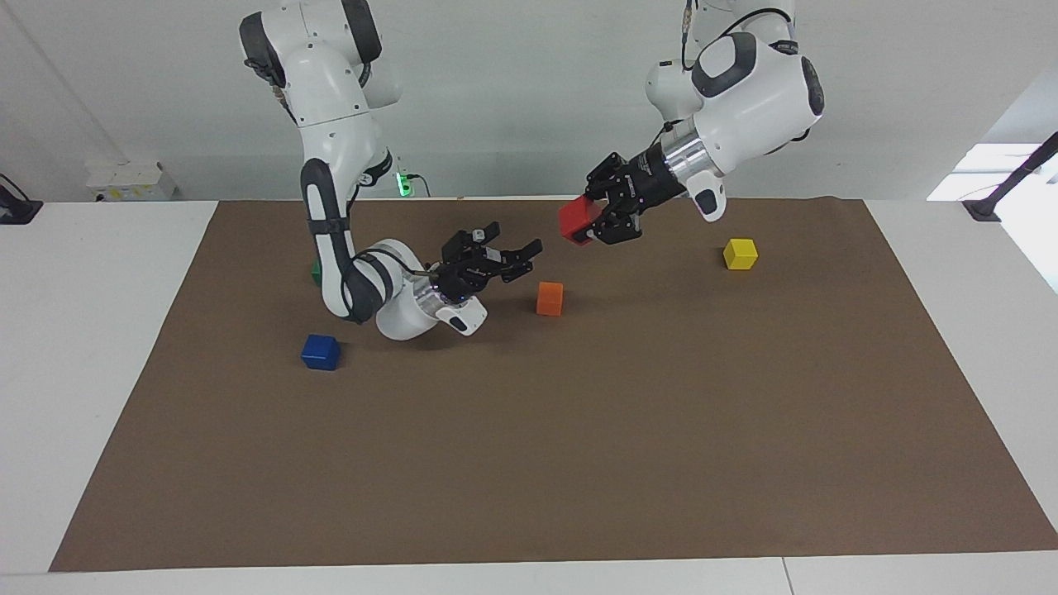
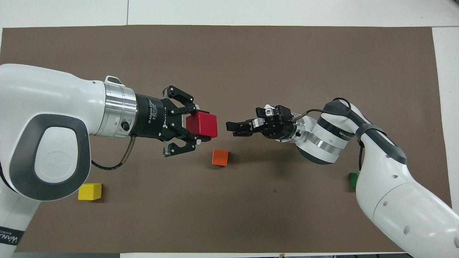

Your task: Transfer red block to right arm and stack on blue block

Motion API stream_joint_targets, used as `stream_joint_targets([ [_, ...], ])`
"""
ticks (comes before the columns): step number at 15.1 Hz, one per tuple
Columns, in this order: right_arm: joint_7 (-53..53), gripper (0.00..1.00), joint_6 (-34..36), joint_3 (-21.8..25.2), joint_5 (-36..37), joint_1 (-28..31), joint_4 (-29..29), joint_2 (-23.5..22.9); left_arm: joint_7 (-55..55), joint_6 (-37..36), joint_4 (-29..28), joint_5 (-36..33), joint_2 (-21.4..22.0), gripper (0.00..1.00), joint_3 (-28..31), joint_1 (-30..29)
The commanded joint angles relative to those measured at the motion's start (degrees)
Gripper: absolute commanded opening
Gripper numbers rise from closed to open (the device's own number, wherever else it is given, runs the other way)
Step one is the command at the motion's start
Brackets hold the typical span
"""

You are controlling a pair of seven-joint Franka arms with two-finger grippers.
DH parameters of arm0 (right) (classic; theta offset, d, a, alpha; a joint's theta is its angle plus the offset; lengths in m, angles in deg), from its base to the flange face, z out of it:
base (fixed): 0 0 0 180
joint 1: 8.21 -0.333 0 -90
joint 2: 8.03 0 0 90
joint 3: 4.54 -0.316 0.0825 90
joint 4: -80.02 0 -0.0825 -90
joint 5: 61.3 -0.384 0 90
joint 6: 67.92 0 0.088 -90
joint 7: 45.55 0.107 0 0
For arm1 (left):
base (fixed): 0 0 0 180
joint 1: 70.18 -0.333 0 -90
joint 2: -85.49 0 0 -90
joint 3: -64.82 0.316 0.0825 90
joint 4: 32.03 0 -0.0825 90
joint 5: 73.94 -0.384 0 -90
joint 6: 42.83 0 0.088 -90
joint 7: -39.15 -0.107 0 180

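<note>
The red block (image 1: 576,220) (image 2: 205,123) hangs in the air over the middle of the mat, with my left gripper (image 1: 590,225) (image 2: 199,126) shut on it. My right gripper (image 1: 514,241) (image 2: 233,129) stands open, empty, pointing at the red block with a small gap between them. Both hover above the orange cube (image 1: 550,298) (image 2: 220,157). The blue block (image 1: 321,352) sits on the mat toward the right arm's end, farther from the robots than the right arm's wrist. In the overhead view the right arm hides it.
A yellow cube (image 1: 740,254) (image 2: 90,191) lies toward the left arm's end. A green cube (image 1: 315,271) (image 2: 353,179) peeks out beside the right arm, near the robots. All lie on a brown mat (image 1: 579,463).
</note>
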Motion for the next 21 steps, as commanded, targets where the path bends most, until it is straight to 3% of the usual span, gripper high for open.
stream_joint_targets([
  [1, 1.1, 1.0, -0.5, -0.1, -1.1, -0.1, -1.0, -0.9, 5.8, 7.8, -1.8, 1.2, 1.9, 0.0, 0.7, 3.1],
  [7, 0.9, 1.0, -4.1, -0.1, -1.4, -1.5, -2.9, -1.5, 11.1, 15.7, -3.2, 0.8, 1.4, 0.0, 0.6, 6.9],
  [16, 0.7, 0.98, -6.0, -0.2, -2.8, -2.6, -4.2, -1.6, 11.3, 18.6, -4.6, 0.6, -1.4, 0.0, 0.6, 9.7],
  [18, -0.3, 0.66, -6.0, -0.1, -2.7, -2.6, -4.1, -1.6, 11.3, 18.6, -4.6, 0.6, -1.5, 0.0, 0.6, 9.7],
  [19, -0.4, 0.28, -6.1, -0.1, -2.6, -2.6, -4.2, -1.6, 11.3, 18.5, -4.6, 0.6, -1.4, 0.0, 0.6, 9.7],
  [20, -0.5, 0.0, -6.4, -0.1, -2.5, -2.6, -4.2, -1.6, 11.3, 18.3, -4.4, 0.6, -1.5, 0.0, 0.6, 9.4],
  [21, -0.5, 0.0, -6.7, -0.1, -2.2, -2.5, -4.2, -1.6, 11.3, 18.1, -4.2, 0.6, -1.5, 0.0, 0.6, 9.3],
])
